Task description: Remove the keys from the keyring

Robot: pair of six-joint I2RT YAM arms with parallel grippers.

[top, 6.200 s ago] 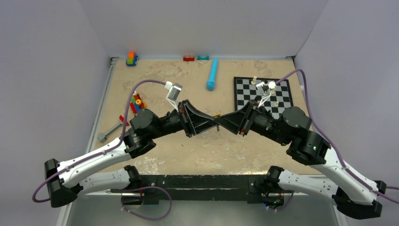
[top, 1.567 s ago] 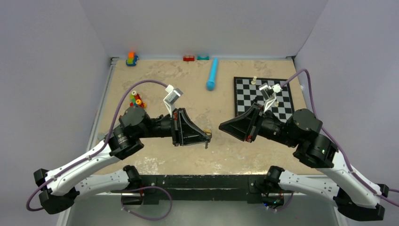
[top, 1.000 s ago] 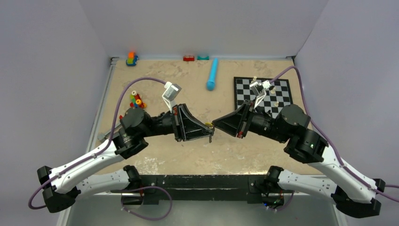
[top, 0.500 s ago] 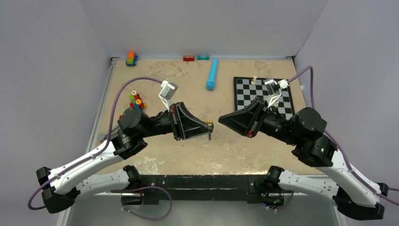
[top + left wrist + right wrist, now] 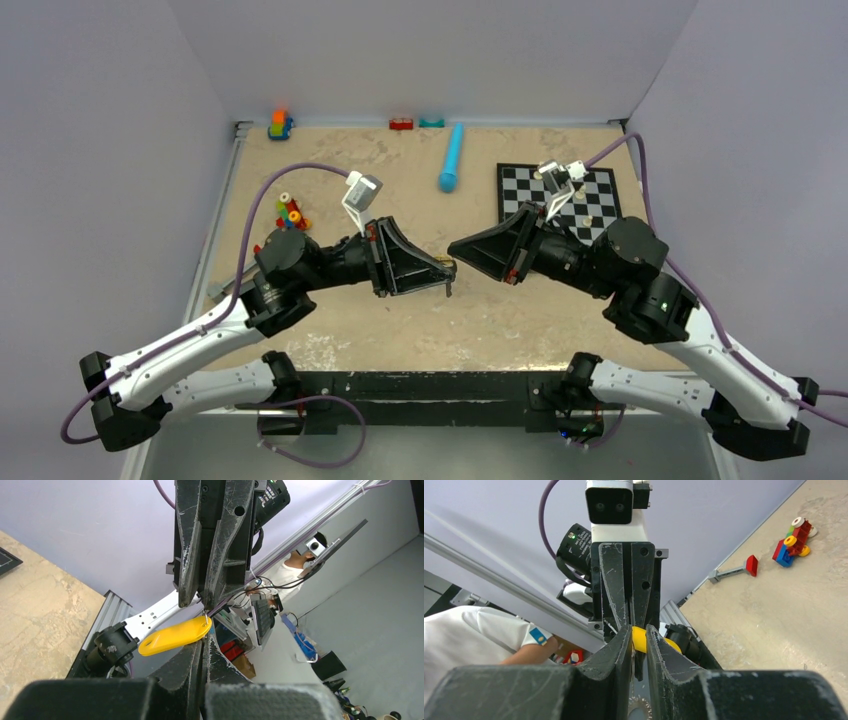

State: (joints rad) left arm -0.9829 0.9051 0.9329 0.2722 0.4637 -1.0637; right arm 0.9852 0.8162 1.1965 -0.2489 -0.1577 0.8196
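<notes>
Midway across the sandy table (image 5: pixel 420 330), the two arms meet tip to tip above the surface. The left gripper (image 5: pixel 202 642) is closed tight beside the top of a yellow tag (image 5: pixel 172 636), which slants away toward the table side. A thin wire ring (image 5: pixel 206 616) rises from the tag's end, just at the tips of the right gripper (image 5: pixel 638 632). The right fingers stand only a narrow slit apart, and the yellow of the tag shows through the gap. From above, the yellow tag shows at the spot where the two sets of tips come together. The silvery key can just be made out from above. Under the right arm lies a chessboard (image 5: pixel 515 185), partly covered by the wrist. A blue tube (image 5: pixel 452 160) rests near the far edge. A cluster of coloured toy bricks (image 5: pixel 290 213) sits just beyond the left arm's elbow.
</notes>
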